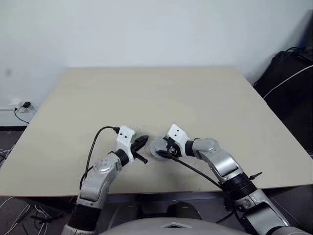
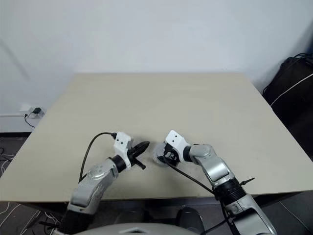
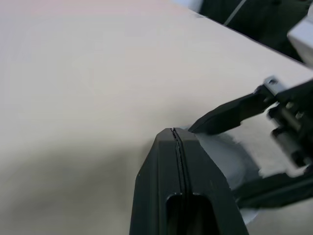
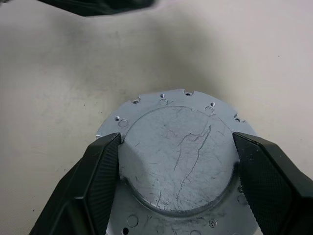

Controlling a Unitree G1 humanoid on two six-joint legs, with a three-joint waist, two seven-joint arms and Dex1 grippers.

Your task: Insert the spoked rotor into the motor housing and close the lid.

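Note:
The lid [image 4: 176,161], a light grey round cap with a scratched smooth face and a holed flange, lies on the table near the front edge [image 1: 156,145]. My right gripper [image 4: 177,140] is shut on it, one black finger pressed against each side of the raised round part. My left gripper [image 1: 141,142] is shut with nothing in it, and its tips [image 3: 174,132] sit just left of the lid, pointing at it. The spoked rotor and the motor housing are hidden from view.
The beige table [image 1: 146,93] stretches wide behind and to both sides of the grippers. Dark bags and a white cable [image 1: 291,78] sit off the table's right edge. A wall socket with a plug [image 1: 22,105] is at far left.

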